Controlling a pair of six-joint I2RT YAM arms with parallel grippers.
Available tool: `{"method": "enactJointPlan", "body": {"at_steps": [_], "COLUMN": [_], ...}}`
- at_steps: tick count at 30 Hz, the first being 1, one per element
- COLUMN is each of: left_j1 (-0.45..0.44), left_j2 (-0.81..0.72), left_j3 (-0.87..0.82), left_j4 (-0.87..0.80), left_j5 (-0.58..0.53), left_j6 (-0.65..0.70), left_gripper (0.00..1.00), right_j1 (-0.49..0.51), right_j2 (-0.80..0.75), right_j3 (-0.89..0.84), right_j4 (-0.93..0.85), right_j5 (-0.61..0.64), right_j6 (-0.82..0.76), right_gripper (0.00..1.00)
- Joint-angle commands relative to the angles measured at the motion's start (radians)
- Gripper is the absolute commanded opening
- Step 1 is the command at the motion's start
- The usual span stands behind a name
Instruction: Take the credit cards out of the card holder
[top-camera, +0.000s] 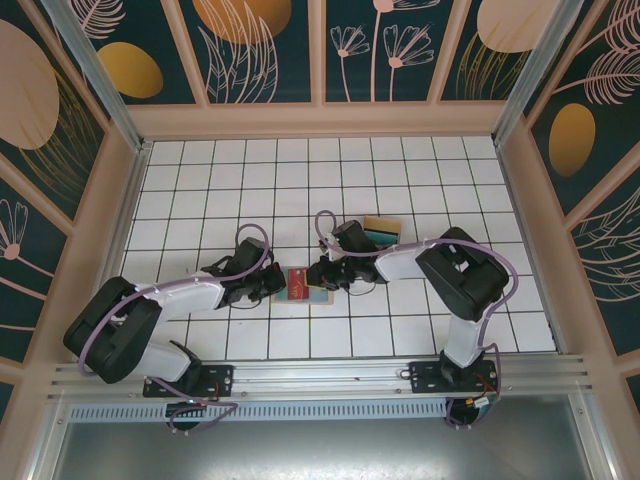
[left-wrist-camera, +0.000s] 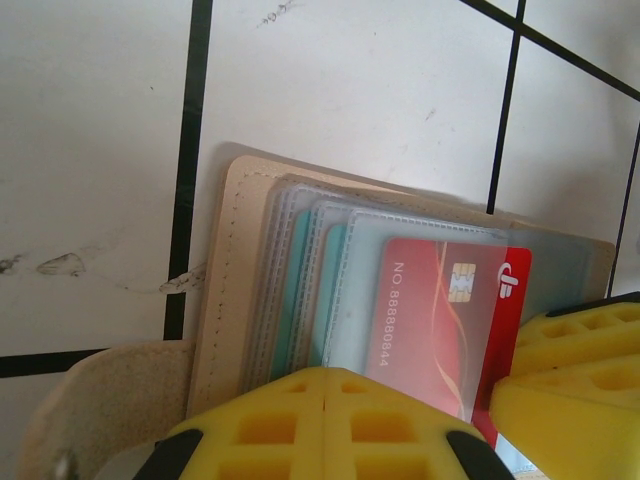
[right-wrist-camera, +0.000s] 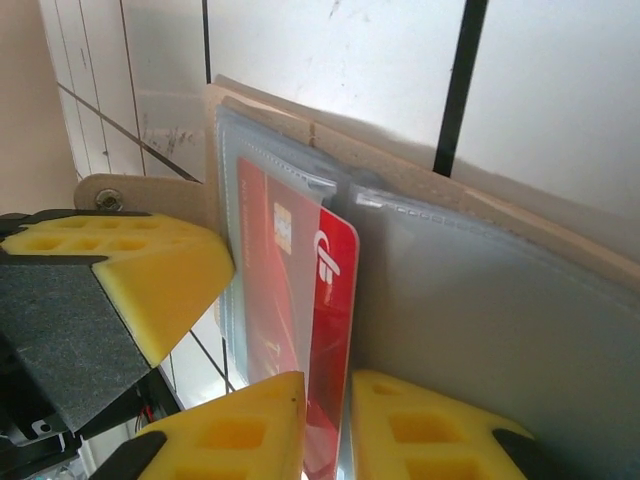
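Note:
The tan card holder (top-camera: 318, 296) (left-wrist-camera: 226, 290) (right-wrist-camera: 262, 108) lies open on the white tiles, its clear sleeves fanned out. A red credit card (left-wrist-camera: 436, 312) (right-wrist-camera: 336, 290) sticks partway out of the top sleeve, and teal cards (left-wrist-camera: 301, 300) sit in the sleeves under it. My left gripper (top-camera: 277, 285) (left-wrist-camera: 326, 384) is shut, its yellow tips resting on the sleeves at the holder's left half. My right gripper (top-camera: 326, 272) (right-wrist-camera: 327, 422) is closing on the red card's exposed edge, one finger on each face.
A small pile of loose cards (top-camera: 381, 230), tan and teal, lies on the tiles just behind the right gripper. The tiled floor is walled by wooden panels (top-camera: 320, 120) on three sides. Both arms' bases stand on the metal rail (top-camera: 320, 375) at the near edge.

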Motion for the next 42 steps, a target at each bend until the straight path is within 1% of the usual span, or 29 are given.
{"method": "enactJointPlan", "body": {"at_steps": [1,3,5,14,26,28,33,35,38,40,41,42], "left_j1": [0.001,0.002,0.001,0.002,0.002,0.001,0.002,0.001,0.002,0.002,0.002,0.001], "left_j2": [0.034,0.033,0.032,0.034,0.018,0.011,-0.013,-0.026,-0.054,-0.069,-0.076,-0.082], "left_j3": [-0.027,-0.025,-0.027,-0.033,-0.009,0.008,0.073,0.109,0.156,0.19,0.207,0.218], "left_j4": [-0.096,-0.101,-0.108,-0.132,-0.147,-0.156,-0.174,-0.189,-0.213,-0.24,-0.251,-0.259], "left_j5": [-0.059,-0.062,-0.069,-0.087,-0.088,-0.087,-0.075,-0.068,-0.067,-0.078,-0.083,-0.086], "left_j6": [-0.002,-0.001,-0.002,-0.004,0.019,0.026,0.048,0.057,0.075,0.088,0.095,0.099], "left_gripper": [0.0,0.0,0.0,0.0,0.0,0.0,0.01,0.11,0.3,0.37,0.43,0.54], "right_j1": [0.001,0.0,-0.003,-0.044,-0.118,-0.125,-0.126,-0.129,-0.128,-0.128,-0.129,-0.129], "right_j2": [0.033,0.022,0.011,-0.055,-0.21,-0.251,-0.347,-0.378,-0.419,-0.447,-0.462,-0.472], "right_j3": [0.0,-0.004,-0.013,-0.085,-0.167,-0.161,-0.097,-0.06,0.007,0.047,0.069,0.084], "right_j4": [-0.001,-0.011,-0.018,-0.05,-0.124,-0.152,-0.283,-0.346,-0.468,-0.539,-0.576,-0.599], "right_j5": [0.016,0.029,0.039,0.05,0.061,0.071,0.134,0.172,0.256,0.33,0.369,0.4], "right_j6": [0.012,0.01,0.007,-0.026,-0.093,-0.111,-0.184,-0.221,-0.296,-0.345,-0.367,-0.389], "right_gripper": [0.13,0.05,0.0,0.0,0.0,0.0,0.0,0.0,0.0,0.0,0.0,0.0]}}
